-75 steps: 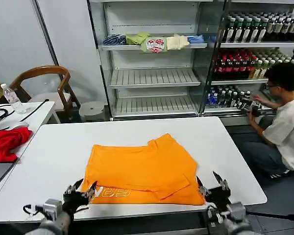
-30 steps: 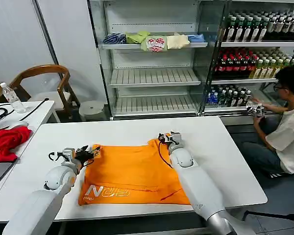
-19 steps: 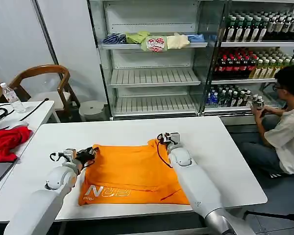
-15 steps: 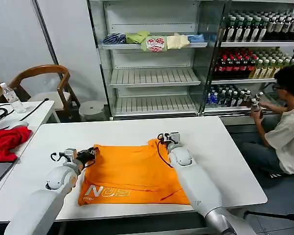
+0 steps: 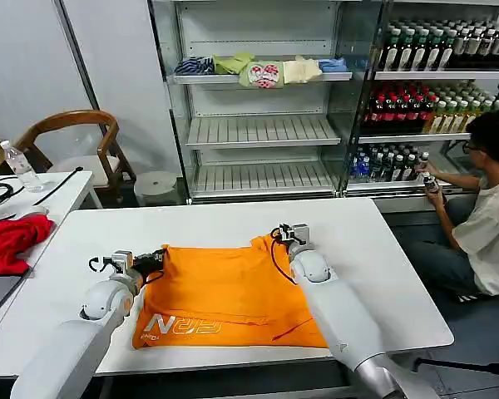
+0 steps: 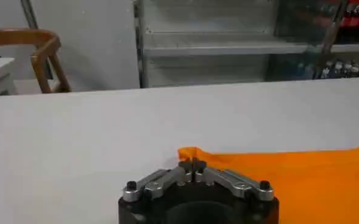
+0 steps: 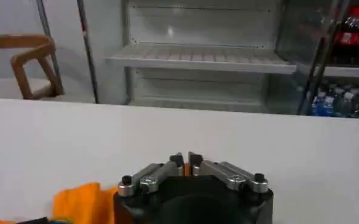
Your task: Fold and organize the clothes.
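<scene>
The orange T-shirt (image 5: 229,293) lies folded on the white table (image 5: 382,266), its pale lettering on the near strip closest to the robot. The left claw (image 5: 155,259) is closed on the shirt's far left corner, its fingers (image 6: 192,166) pinched together with orange fabric right at their tips. The right claw (image 5: 277,235) sits at the far right corner, fingers nearly together with a sliver of orange between them, pinching the cloth there. The shirt stretches between the two claws.
</scene>
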